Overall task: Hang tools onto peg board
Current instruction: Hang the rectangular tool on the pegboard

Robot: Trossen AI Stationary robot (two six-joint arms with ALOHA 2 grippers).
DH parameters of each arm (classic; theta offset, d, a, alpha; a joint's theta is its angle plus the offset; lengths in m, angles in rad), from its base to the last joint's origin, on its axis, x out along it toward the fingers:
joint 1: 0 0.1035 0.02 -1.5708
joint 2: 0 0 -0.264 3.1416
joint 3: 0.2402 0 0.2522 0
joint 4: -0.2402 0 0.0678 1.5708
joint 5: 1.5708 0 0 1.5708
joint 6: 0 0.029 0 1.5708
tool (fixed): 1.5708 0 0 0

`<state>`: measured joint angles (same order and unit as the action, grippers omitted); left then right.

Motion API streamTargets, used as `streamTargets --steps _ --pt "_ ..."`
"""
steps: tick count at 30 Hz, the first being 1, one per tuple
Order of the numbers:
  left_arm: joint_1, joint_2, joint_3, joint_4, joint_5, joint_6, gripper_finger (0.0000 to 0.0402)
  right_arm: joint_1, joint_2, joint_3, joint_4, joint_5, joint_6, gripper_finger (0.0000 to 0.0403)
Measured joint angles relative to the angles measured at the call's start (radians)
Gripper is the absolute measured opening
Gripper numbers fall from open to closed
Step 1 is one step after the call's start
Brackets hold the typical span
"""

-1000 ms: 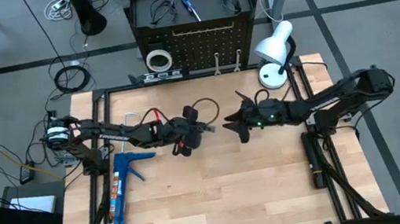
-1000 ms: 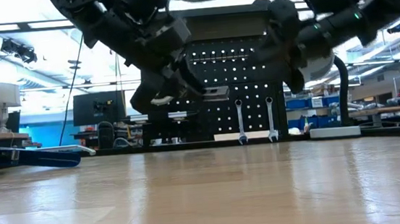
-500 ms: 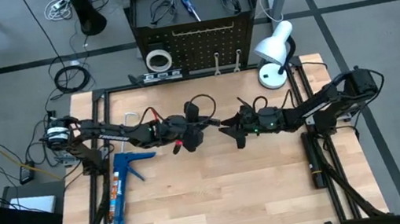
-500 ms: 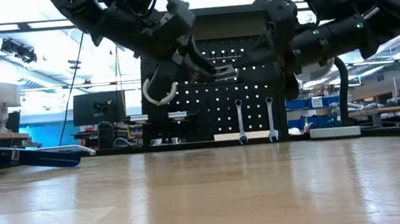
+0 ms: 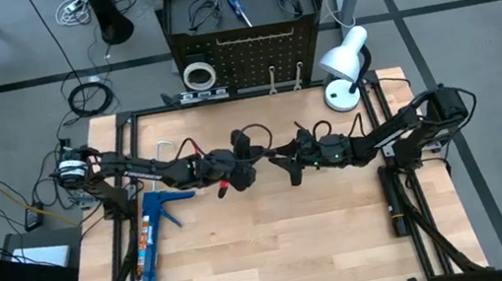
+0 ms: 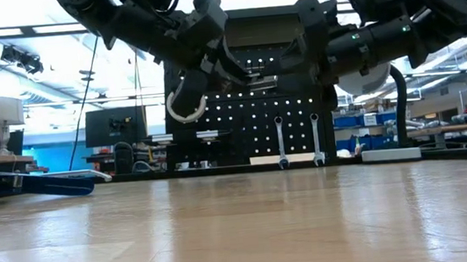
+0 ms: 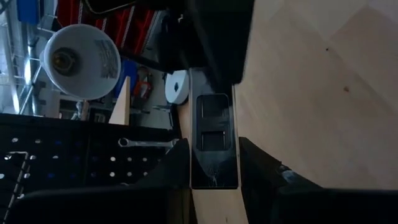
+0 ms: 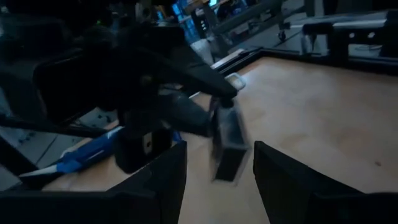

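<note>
**Mid-air handover above the surface**

Above the wooden surface, the left tool pinches a black strip in mid-air, not yet hung. The right tool, fingers spread, faces it. On the peg board hang a tape ring and two wrenches; wire loops and a screwdriver lie in the tray behind it.

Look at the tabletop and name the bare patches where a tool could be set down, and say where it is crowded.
Free: the wide near half of the table, right of the blue caulking gun. Also the strip between the arms and the peg board, left of the white lamp.
Crowded: mid-table, where the left hand, holding a small dark flat piece, meets the right hand.
</note>
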<state>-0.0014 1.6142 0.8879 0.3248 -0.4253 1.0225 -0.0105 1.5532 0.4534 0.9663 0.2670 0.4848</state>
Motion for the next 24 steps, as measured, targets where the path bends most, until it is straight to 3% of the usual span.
streamTargets --steps 6,13,17,24 --pt "-0.001 0.000 0.000 -0.004 -0.001 -0.003 0.0089 0.000 0.000 0.000 0.013 0.030 -0.020 0.0162" --pt "-0.001 0.000 0.000 -0.006 -0.009 0.001 0.0089 0.000 -0.001 0.000 0.022 0.040 -0.032 0.0056" --pt "-0.001 0.000 0.000 -0.004 -0.008 0.000 0.0089 0.000 -0.001 0.000 0.022 0.053 -0.033 0.0052" --pt "0.001 0.000 -0.002 0.029 -0.061 -0.135 0.0173 -0.004 -0.001 0.001 0.027 0.067 -0.029 0.0052"
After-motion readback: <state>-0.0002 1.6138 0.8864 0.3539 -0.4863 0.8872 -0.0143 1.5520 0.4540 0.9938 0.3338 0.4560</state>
